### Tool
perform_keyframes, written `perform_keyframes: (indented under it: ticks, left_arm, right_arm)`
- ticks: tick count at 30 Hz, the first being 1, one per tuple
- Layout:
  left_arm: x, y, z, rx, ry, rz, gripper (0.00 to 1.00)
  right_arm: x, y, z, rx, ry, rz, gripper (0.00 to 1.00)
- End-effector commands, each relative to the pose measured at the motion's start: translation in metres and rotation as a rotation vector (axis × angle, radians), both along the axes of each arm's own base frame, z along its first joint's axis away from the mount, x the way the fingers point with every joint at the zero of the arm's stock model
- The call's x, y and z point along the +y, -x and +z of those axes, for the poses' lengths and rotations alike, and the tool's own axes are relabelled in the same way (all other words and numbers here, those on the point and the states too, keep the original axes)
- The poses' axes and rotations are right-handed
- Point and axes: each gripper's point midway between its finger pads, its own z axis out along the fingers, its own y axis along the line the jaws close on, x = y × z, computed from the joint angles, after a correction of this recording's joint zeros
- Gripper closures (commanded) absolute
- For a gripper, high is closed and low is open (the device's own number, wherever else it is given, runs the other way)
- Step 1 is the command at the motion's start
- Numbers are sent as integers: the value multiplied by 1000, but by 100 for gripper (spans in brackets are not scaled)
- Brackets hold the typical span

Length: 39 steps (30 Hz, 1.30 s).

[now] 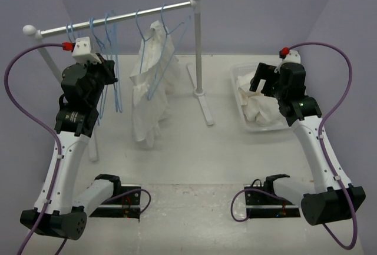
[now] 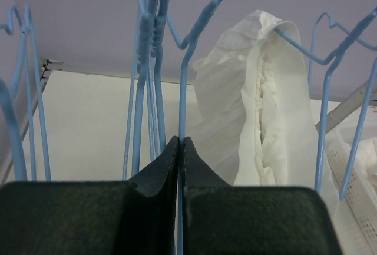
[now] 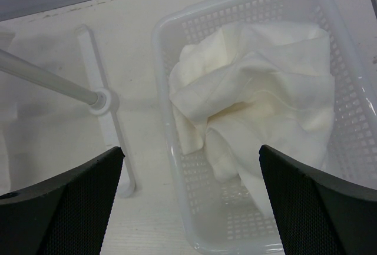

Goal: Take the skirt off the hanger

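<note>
The left gripper [image 2: 180,144] is pinched fully shut on a bare blue hanger [image 2: 182,90] at centre frame, probably to steady it. The right gripper [image 3: 189,152] hangs wide open and empty over the clear basket [image 3: 235,7] at the right, where other white cloth lies crumpled; the skirt is still on a hanger on the rack.

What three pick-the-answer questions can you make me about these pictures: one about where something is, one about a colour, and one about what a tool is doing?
1. Where is the clear basket?
A) right under the right tool
B) far left
C) near middle

2. What colour are the hangers?
A) red
B) blue
C) green

3. What is the left tool doing?
A) standing wide open
B) holding a cup
C) pinching a hanger's wire

Answers:
1 A, because the right wrist view looks down into the basket between that tool's open fingers.
2 B, because every wire on the rack is light blue.
3 C, because its jaws meet on one thin blue wire.
</note>
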Motion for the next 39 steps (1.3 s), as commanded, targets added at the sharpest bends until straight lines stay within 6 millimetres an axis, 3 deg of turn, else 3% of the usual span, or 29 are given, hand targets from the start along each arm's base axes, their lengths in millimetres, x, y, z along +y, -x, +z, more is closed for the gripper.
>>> perform_keyframes:
  ticks: [1, 3, 4, 5, 6, 7, 8, 11, 17, 22, 31, 34, 39]
  left_arm:
    - [8, -2, 18, -54, 23, 57, 100]
    - [8, 0, 16, -42, 22, 58, 95]
    - [9, 3, 16, -39, 24, 57, 83]
    - [9, 7, 18, -46, 28, 56, 54]
    - [7, 10, 18, -45, 26, 46, 36]
    - [8, 17, 25, -61, 31, 43, 9]
    - [8, 21, 26, -59, 39, 43, 0]
    - [9, 37, 27, -35, 50, 45, 0]
    - [25, 73, 6, 77, 53, 120, 0]
    - [34, 99, 5, 73, 64, 155, 0]
    - [41, 116, -13, 124, 54, 185, 0]
    - [42, 121, -8, 125, 57, 192, 0]
    - [63, 128, 6, 133, 65, 316, 0]
  right_arm:
    - [0, 1, 13, -46, -2, -1, 1]
    - [0, 3, 15, -52, -5, -3, 1]
    - [-1, 3, 17, -55, -7, -6, 1]
    - [0, 4, 18, -61, -11, -5, 1]
    - [-1, 5, 20, -67, -8, -9, 1]
    - [-2, 5, 22, -73, -9, -14, 1]
    - [-3, 7, 24, -78, -15, -23, 1]
    - [-8, 13, 27, -91, -20, -53, 1]
    - [-20, 28, 24, -110, -39, -130, 1]
    - [-24, 44, 25, -112, -89, -178, 1]
    - [-26, 63, 18, -102, -77, -169, 1]
    - [-24, 66, 16, -110, -73, -143, 1]
    - [-17, 67, 18, -136, -81, -94, 1]
